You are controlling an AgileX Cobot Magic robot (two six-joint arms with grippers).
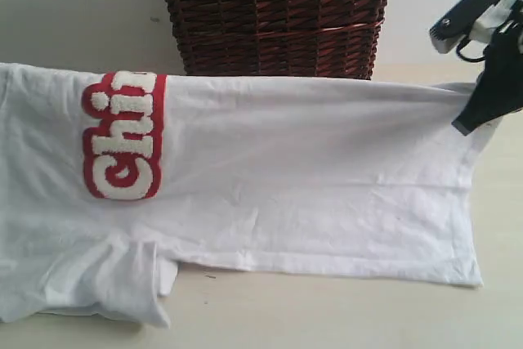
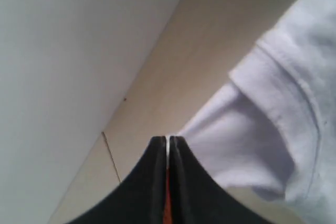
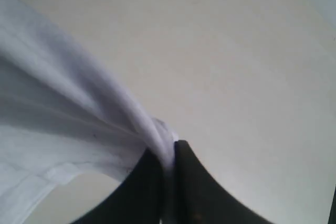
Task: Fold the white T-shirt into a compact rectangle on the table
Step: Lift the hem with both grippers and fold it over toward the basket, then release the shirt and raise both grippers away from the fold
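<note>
The white short-sleeved cotton T-shirt (image 1: pixel 286 177) is stretched wide between the two grippers, with its back part held up off the smooth pale cream table (image 1: pixel 343 316) and only its front part resting on it. It is turned on its side, so the fuzzy white letters with red edges (image 1: pixel 122 136) run up and down near the left of the exterior view. One short sleeve (image 1: pixel 122 284) is bunched up at the front left corner. Behind the shirt stands a dark brown wicker basket (image 1: pixel 278 14), and the shirt's back edge is held up in the air in front of it, hiding its bottom.

The black right gripper (image 1: pixel 466 124) is at the far right end of the shirt, at its back corner. In the right wrist view, the right gripper (image 3: pixel 169 153) has its two fingers squeezed together on a small twist of the white cloth. The cloth is pulled up off the table there and hangs away from the fingers in long folds.

The black left gripper (image 2: pixel 168 141) shows only in the left wrist view. Its fingers are pressed tight together, with a thin bit of white cloth pinched between the tips. From there the shirt (image 2: pixel 252 145) stretches away, with a stitched hem close by and the table under it.
</note>
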